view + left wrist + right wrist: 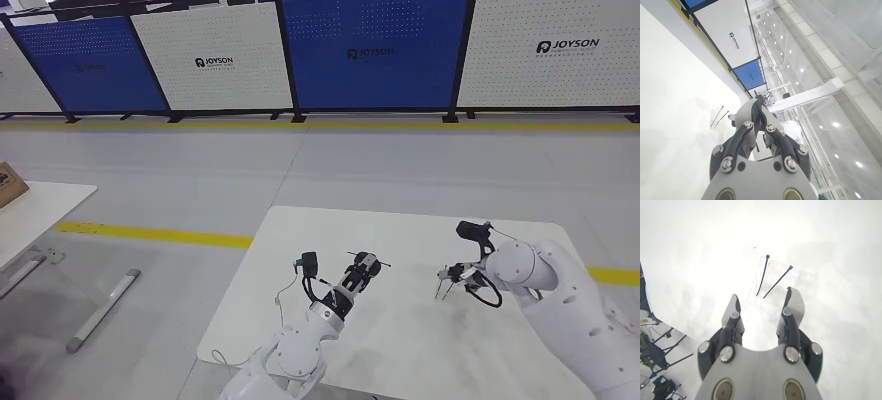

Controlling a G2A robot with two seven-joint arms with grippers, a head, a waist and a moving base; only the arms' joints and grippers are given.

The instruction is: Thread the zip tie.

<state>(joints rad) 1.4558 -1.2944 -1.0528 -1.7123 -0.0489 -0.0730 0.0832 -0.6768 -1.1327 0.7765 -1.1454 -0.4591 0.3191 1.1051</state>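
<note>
Two black zip ties lie side by side on a clear plate (802,279), which rests flat on the white surface (400,340), toward its right half. The first zip tie (762,275) and the second zip tie (778,281) do not touch. Their heads point away from the right end effector (762,292), and their tails draw close together near the plate edge that faces it.

I see that end effector hanging above the near edge of the plate with its fingers spread wide and nothing between them. The tie tails sit in the gap between the two fingertips as its wrist camera looks down.

My left end effector (758,101) is over the middle of the surface, well apart from the plate. Its fingers are pressed together, and I can make out a third black zip tie pinched between the pads. From its wrist camera both ties show small and far off on the plate, beyond the closed fingers.
</note>
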